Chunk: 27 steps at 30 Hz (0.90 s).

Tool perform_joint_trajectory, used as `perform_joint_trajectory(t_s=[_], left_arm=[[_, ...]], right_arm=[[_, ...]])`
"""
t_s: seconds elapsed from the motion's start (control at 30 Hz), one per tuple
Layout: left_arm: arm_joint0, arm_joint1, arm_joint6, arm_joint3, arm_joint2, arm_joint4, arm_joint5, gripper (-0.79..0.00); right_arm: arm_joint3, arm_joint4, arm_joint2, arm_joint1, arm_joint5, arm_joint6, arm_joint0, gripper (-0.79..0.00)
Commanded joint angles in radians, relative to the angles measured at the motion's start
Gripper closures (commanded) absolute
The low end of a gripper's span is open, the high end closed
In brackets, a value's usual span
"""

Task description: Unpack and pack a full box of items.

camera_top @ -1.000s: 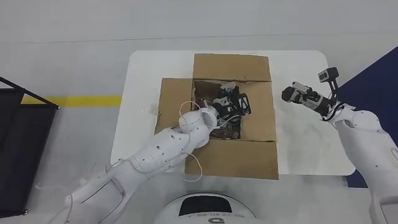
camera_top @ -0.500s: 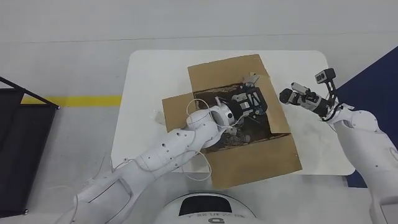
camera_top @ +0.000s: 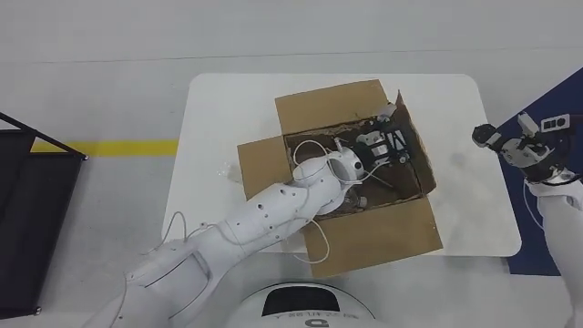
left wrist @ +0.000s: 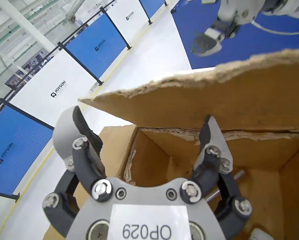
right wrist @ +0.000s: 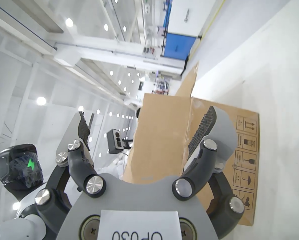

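Box (camera_top: 332, 109) side flap lifted, right end effector (camera_top: 483, 135) drawn back

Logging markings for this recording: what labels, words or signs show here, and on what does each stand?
White label with a short code, upside down: base of the left gripper.
Matching code label: base of the right gripper.
Column of handling symbols, their captions too small to read: side of the cardboard box.
Logo with one word: barrier panels.
Green lightning sign: dark device.
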Motion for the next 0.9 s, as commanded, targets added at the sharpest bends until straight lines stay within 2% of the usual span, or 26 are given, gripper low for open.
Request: perform_joint_trajectory(t_s=[0.0, 0.5, 0.57, 0.87], left_arm=[[0.001, 0.001, 0.0, -0.001, 0.0, 0.0, 0.0, -0.785], [0.001, 0.001, 0.0, -0.001, 0.0, 0.0, 0.0, -0.785], [-0.014, -0.007, -0.103, 0.025, -0.062, -0.096, 0.051, -0.785], [-0.014, -0.007, -0.103, 0.025, -0.062, -0.096, 0.051, -0.785]], right_arm=[[-0.001, -0.002, -0.016, 0.0, 0.001, 0.001, 0.012, -0.785], [-0.001, -0.002, -0.016, 0.0, 0.001, 0.001, 0.012, -0.785], [-0.073, -0.104, 0.036, 0.011, -0.014, -0.014, -0.011, -0.785], [-0.085, -0.123, 0.04, 0.012, -0.017, -0.017, -0.019, -0.785]])
